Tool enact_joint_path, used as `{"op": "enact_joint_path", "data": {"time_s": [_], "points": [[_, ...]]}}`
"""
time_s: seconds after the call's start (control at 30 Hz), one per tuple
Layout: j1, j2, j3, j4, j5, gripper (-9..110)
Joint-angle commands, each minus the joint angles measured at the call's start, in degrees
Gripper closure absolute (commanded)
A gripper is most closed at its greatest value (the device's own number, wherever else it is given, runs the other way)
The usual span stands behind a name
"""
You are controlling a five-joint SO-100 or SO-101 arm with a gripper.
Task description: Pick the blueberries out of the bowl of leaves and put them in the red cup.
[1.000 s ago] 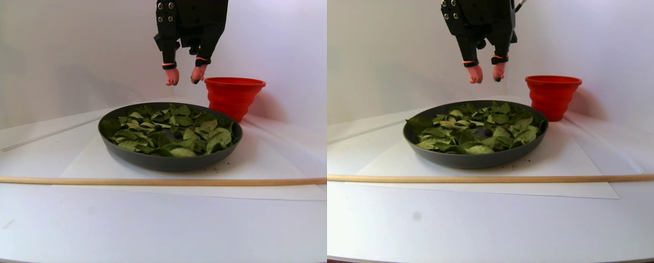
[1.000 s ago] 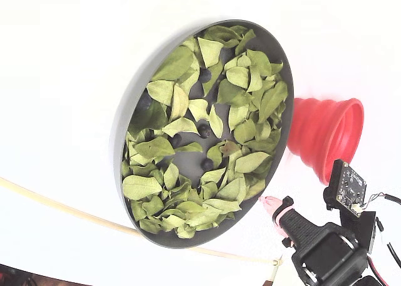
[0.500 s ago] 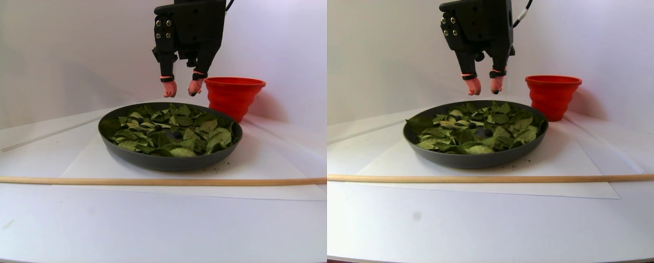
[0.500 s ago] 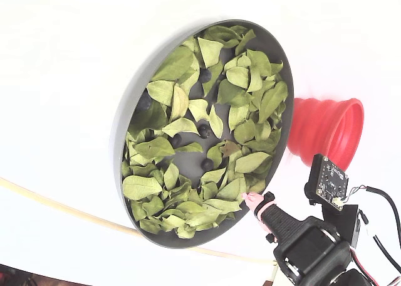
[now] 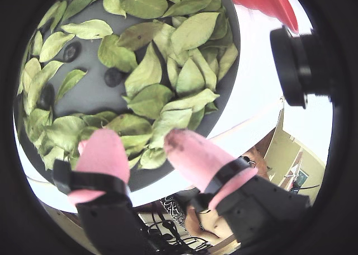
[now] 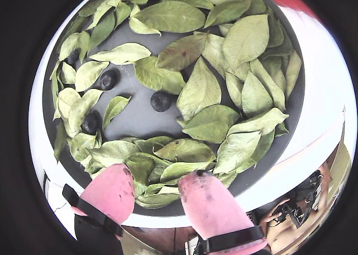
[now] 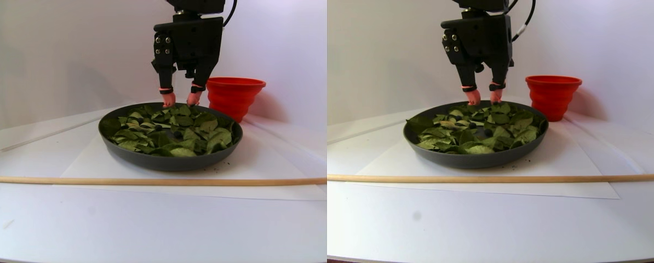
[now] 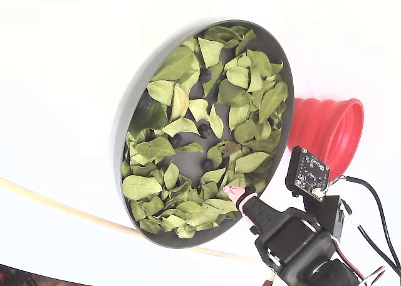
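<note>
Hovering low over the bowl's (image 6: 291,140) rim, the pink fingers (image 6: 210,207) stand parted with nothing between them, their tips just above the leaves (image 6: 204,90). Ahead of the fingers, three blueberries (image 6: 161,101) lie on bare dish floor among leaves. Beyond the bowl, off to the fingers' side, stands the red cup (image 8: 329,135).

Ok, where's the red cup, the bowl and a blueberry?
red cup (image 8: 326,132), fixed view, its ribbed side.
bowl (image 8: 125,120), fixed view, its grey rim.
blueberry (image 6: 161,101), a wrist view, middle of the berry.
</note>
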Motion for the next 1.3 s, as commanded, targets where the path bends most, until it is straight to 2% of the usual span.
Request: {"op": "enact_joint_path", "data": {"time_s": [0.0,1.27], "points": [[0.4,0.1,-3.0,-1.5,-0.4,87],[-0.9,-13.4,-8.5,-11.0,-0.9,84]]}}
